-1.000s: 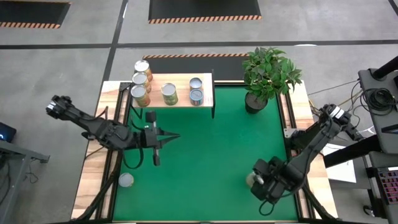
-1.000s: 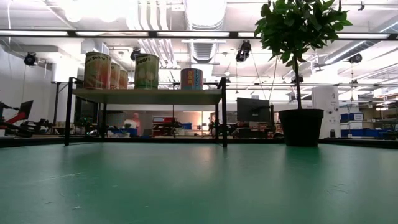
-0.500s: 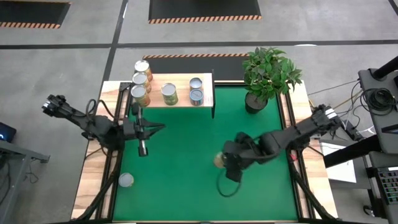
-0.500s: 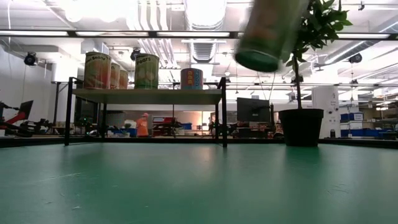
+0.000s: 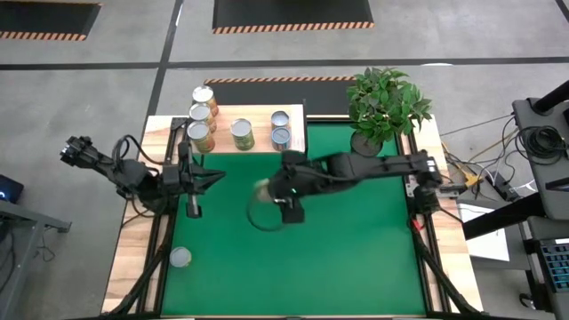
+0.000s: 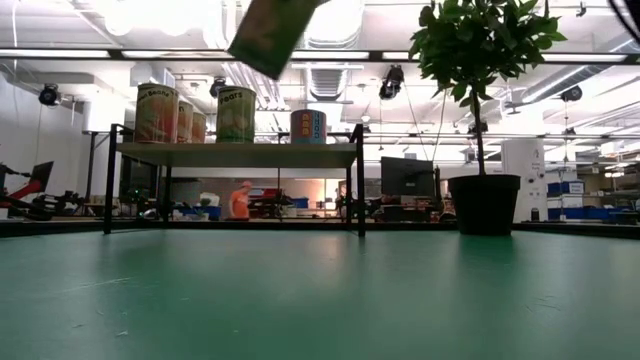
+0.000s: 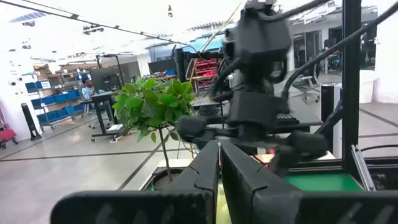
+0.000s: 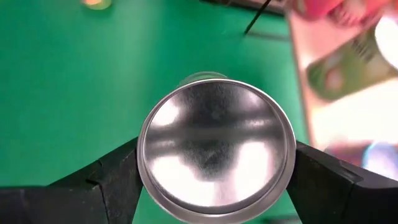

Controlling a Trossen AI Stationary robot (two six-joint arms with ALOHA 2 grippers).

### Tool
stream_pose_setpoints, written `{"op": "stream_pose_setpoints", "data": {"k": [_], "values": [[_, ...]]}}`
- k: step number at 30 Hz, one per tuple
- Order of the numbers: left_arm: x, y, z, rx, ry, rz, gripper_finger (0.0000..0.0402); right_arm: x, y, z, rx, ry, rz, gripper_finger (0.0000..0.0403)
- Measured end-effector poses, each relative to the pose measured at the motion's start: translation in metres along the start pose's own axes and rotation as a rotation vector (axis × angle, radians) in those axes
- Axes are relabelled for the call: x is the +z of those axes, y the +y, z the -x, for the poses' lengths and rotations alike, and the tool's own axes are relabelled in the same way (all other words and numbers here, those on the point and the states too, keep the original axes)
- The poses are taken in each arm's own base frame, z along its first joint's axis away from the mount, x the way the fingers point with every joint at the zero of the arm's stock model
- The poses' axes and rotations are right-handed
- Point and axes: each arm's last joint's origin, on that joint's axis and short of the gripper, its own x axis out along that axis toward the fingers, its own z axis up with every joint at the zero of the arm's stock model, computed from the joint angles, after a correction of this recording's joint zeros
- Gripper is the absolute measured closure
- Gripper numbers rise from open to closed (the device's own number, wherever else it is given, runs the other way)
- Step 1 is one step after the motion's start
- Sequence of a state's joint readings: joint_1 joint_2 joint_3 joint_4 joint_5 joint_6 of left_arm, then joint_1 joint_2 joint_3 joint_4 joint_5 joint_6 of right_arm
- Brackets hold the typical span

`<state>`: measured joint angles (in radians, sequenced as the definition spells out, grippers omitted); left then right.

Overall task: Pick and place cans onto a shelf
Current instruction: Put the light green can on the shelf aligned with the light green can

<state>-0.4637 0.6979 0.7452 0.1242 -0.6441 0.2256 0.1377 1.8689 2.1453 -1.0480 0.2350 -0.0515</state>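
My right gripper (image 5: 283, 197) is over the middle of the green mat, shut on a can (image 5: 263, 188) with a silvery round end (image 8: 216, 149). In the low view the can (image 6: 270, 30) hangs tilted, high above the mat. The shelf (image 5: 293, 114), a light wood top on thin black legs, stands at the far edge and bears several cans (image 5: 242, 133). Another can (image 5: 180, 258) stands on its end near the table's near left corner. My left gripper (image 5: 193, 206) is shut and empty by the table's left edge. My right gripper pinches the can's round side wall (image 8: 144, 163) between its two fingers (image 8: 118, 177), one on each side. The can's silvery end faces the wrist camera. The can is lifted clear of the mat and is tilted in the low view.
A potted plant in a dark pot (image 5: 364, 147) stands at the far right of the mat. The shelf's right half (image 6: 335, 150) has bare plank beside the cans. Wooden table borders (image 5: 133, 258) flank the green mat (image 5: 338, 258).
My right gripper has swept from the table's near right corner toward the far left, toward the shelf, carrying the can up off the mat. My left gripper has drawn back toward the table's left edge and a little toward the far edge.
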Motion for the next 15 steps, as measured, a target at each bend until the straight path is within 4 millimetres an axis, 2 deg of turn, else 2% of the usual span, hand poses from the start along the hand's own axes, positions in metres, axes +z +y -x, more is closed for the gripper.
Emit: {"op": "stream_pose_setpoints", "data": {"k": [4, 8, 15], "values": [[0.001, 0.001, 0.001, 0.0, 0.0, -0.011, 0.0402, 0.013, -0.026, -0.012, -0.046, -0.026, 0.072, 0.0093], [0.001, 0.001, 0.001, 0.0, 0.0, -0.04, 0.0402, 0.021, -0.05, -0.025, -0.093, -0.044, 0.073, 0.0093], [0.002, 0.002, 0.002, 0.001, -0.002, -0.081, 0.0402, 0.015, -0.081, -0.041, -0.142, -0.02, 0.058, 0.0092]]}}
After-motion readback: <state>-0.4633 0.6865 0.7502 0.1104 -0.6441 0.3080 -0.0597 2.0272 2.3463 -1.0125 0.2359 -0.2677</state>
